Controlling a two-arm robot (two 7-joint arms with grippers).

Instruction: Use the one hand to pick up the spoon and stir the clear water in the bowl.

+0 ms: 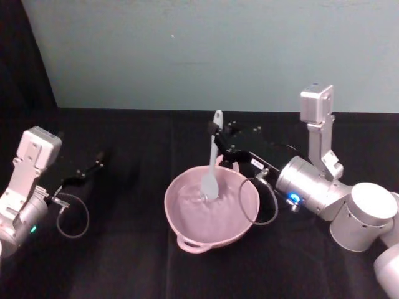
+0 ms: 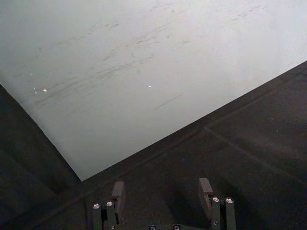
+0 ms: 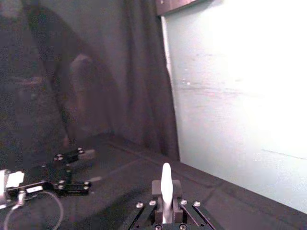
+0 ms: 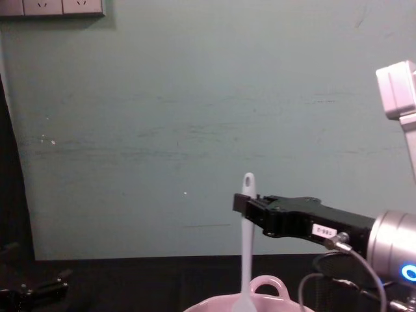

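The pale pink bowl (image 1: pixel 187 232) sits mid-table with clear water in it; its loop handle (image 4: pixel 268 284) shows in the chest view. The white spoon (image 1: pixel 212 163) stands nearly upright, its flat blade down inside the bowl. My right gripper (image 1: pixel 215 132) reaches in from the right and is shut on the spoon's upper handle, just below the holed end. From the chest, that black gripper (image 4: pixel 244 205) clamps the spoon (image 4: pixel 247 240) above the bowl rim. In the right wrist view the spoon handle (image 3: pixel 166 184) is pinched between the jaws. My left gripper (image 1: pixel 93 167) is parked open at the far left.
Black cloth covers the table, and a pale teal wall (image 1: pixel 206 56) stands close behind it. A cable loop (image 1: pixel 260 202) hangs from the right wrist over the bowl's right rim. In the left wrist view the open fingers (image 2: pixel 205 188) hover over bare cloth.
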